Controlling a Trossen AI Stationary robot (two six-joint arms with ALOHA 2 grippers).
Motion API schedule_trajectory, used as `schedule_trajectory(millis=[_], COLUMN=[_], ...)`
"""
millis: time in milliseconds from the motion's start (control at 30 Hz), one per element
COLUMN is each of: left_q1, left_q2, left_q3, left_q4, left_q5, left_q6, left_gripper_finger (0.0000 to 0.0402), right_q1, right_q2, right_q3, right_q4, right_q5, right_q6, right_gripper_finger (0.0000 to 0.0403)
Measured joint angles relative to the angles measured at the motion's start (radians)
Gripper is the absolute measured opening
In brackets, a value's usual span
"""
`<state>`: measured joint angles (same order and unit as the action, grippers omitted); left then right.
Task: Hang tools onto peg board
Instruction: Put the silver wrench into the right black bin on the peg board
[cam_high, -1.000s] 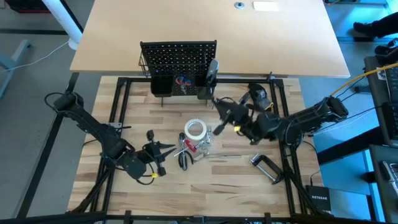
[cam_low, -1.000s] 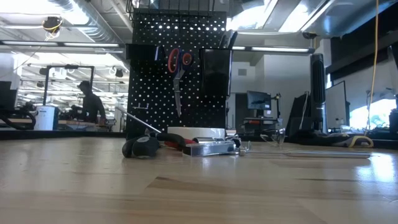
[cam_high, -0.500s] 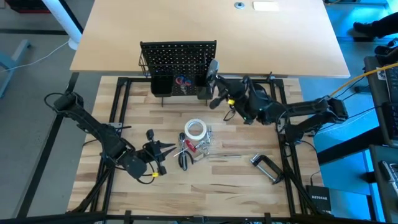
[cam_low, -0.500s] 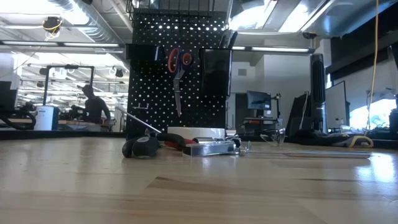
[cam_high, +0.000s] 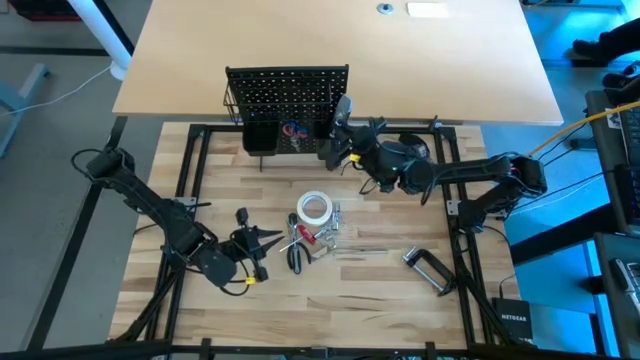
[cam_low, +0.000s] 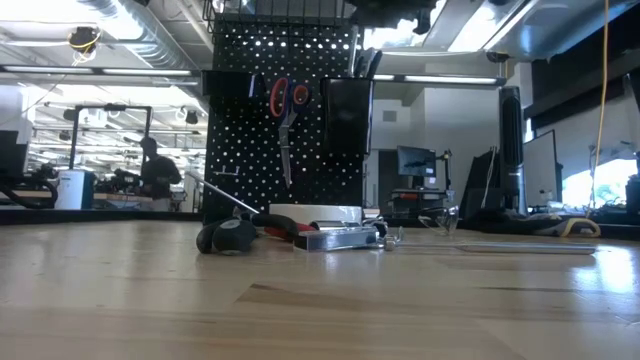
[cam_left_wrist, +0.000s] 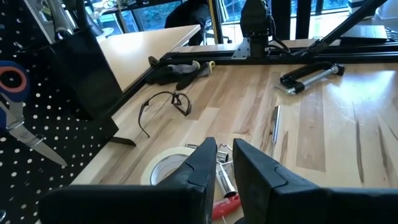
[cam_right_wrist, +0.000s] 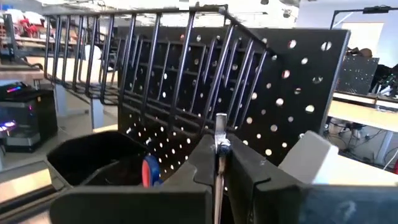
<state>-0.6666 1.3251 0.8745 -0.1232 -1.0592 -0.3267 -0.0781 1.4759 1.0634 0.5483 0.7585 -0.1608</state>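
Note:
The black peg board (cam_high: 287, 90) stands upright at the table's far side, with a wire basket (cam_right_wrist: 143, 56) and black cups (cam_right_wrist: 93, 155). Red-handled scissors (cam_low: 288, 105) hang on it. My right gripper (cam_high: 332, 146) is high up by the board's right cup (cam_low: 345, 115), shut on a thin silver metal tool (cam_right_wrist: 219, 134). The white tape roll (cam_high: 314, 208), red-handled tools (cam_high: 305, 238) and the black C-clamp (cam_high: 428, 268) lie on the table. My left gripper (cam_high: 266, 240) waits near the table's left, just left of the tape roll, open by a narrow gap and empty. My right gripper pinches the thin silver tool's shaft (cam_right_wrist: 218, 163) between its two fingers. The tool runs along the fingers, and its free end (cam_right_wrist: 220, 119) sticks out past the fingertips toward the peg board. It is lifted clear of the table.
Safety glasses (cam_left_wrist: 163, 102) lie on the table right of the board. A black frame (cam_high: 190, 170) runs around the wooden work area. A person (cam_low: 155, 170) stands far off in the room behind.
My right gripper has gone from above the table's middle right toward the far edge and the left, up to the peg board's right cup, with the thin silver tool still between its fingers.

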Motion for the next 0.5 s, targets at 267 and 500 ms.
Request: schedule_trajectory(millis=[267,500], left_q1=[0.0,0.0], left_q2=[0.0,0.0], left_q3=[0.0,0.0], left_q4=[0.0,0.0], left_q5=[0.0,0.0], left_q6=[-0.004,-0.006], left_gripper_finger=[0.0045,0.0045], right_q1=[-0.015,-0.015], right_q2=[0.027,0.033], right_q3=[0.0,0.0], right_q4=[-0.073,-0.111], right_q5=[-0.001,0.01], right_q6=[0.031,0.037], right_gripper_finger=[0.0024,0.0025])
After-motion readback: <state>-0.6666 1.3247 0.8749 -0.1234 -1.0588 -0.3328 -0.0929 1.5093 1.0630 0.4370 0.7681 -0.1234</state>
